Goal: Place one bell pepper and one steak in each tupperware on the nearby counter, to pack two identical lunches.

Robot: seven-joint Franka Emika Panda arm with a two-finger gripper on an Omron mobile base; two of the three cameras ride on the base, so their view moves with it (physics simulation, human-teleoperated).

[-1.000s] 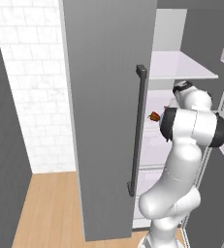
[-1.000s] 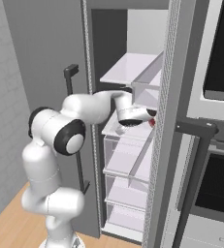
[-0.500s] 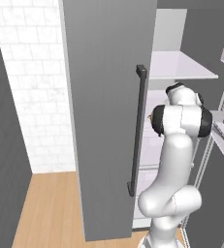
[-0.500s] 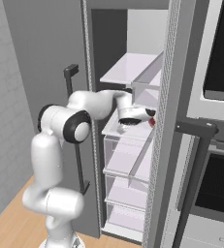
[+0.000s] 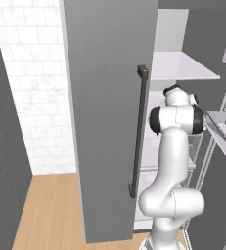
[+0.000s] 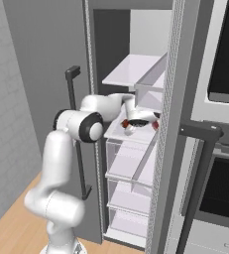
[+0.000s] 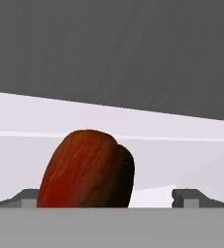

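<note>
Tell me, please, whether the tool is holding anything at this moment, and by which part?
Nothing is held. The tool stands open on the fridge shelf, its fingertips either side of the bell pepper, not clamped on it.

White robot arm with dark joints [image 6: 81,124] reaches right into an open tall grey fridge cabinet [image 6: 131,49]. Two-finger gripper [image 6: 136,123] sits low over the white middle shelf [image 6: 117,133], jaws spread, either side of a small dark-red bell pepper. Grey door with a dark vertical handle [image 6: 74,129] stands left; black oven [image 6: 227,59] right.
</note>
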